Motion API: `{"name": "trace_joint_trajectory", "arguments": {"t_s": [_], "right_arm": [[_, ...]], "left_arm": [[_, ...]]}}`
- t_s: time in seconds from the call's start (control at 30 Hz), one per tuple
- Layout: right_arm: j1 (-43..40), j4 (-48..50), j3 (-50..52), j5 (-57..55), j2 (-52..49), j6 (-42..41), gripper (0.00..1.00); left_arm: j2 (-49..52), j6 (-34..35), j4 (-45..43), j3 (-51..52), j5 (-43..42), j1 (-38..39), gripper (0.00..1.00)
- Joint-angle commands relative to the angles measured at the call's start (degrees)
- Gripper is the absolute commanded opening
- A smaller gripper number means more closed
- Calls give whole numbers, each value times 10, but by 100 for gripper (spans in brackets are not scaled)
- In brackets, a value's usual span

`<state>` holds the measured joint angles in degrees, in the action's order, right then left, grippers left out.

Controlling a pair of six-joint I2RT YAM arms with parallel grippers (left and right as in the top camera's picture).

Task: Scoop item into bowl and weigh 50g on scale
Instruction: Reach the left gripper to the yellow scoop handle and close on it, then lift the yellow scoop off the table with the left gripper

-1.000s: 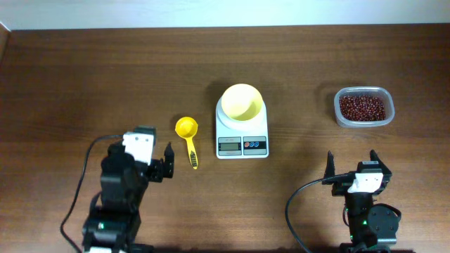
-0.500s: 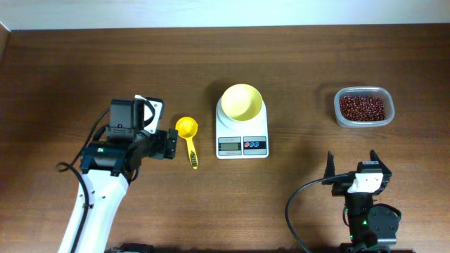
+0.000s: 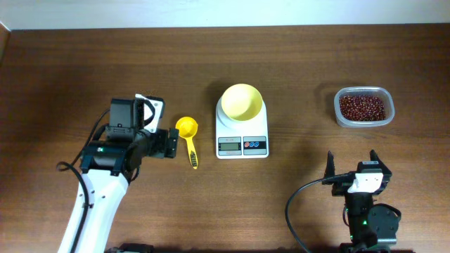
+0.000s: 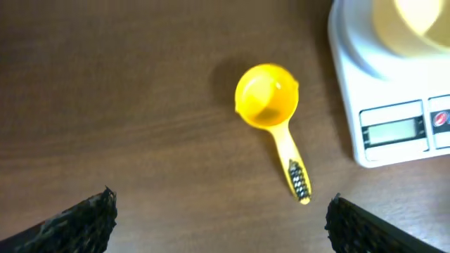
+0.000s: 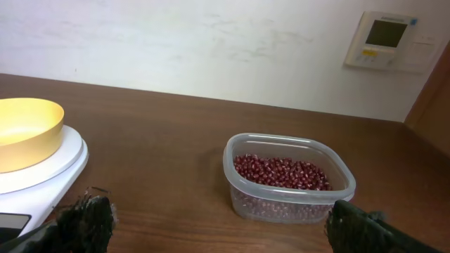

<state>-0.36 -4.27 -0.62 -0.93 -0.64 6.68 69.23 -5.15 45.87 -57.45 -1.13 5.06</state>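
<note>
Yellow scoop (image 4: pixel 271 112) untouched, at 9 o'clock of scale (image 3: pixel 242 133). Left gripper (image 3: pixel 172 144), jaws wide, has advanced beside it; right gripper (image 3: pixel 351 164) wide, parked. Pickup pending.

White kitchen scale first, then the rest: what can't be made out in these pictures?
- Small white rectangular kitchen scale: display reading too small overhead, blurred in left wrist view.
- Round pale-yellow plastic bowl: cut off by the top edge, left wrist view.
- Darker yellow handled plastic scoop: handle markings blurred, left wrist view.
</note>
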Motion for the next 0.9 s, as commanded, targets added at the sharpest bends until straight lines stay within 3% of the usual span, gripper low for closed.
{"name": "trace_joint_trajectory", "arguments": {"t_s": [0.0, 0.23, 0.43, 0.87], "right_arm": [[5, -4, 3, 4, 4, 4, 99], [5, -4, 3, 4, 4, 4, 99], [5, -4, 3, 4, 4, 4, 99], [5, -4, 3, 4, 3, 4, 99]], "left_arm": [[2, -1, -4, -13, -24, -3, 99], [2, 1, -33, -13, -24, -3, 99], [9, 81, -29, -12, -23, -3, 99], [152, 137, -43, -12, -23, -3, 99]]}}
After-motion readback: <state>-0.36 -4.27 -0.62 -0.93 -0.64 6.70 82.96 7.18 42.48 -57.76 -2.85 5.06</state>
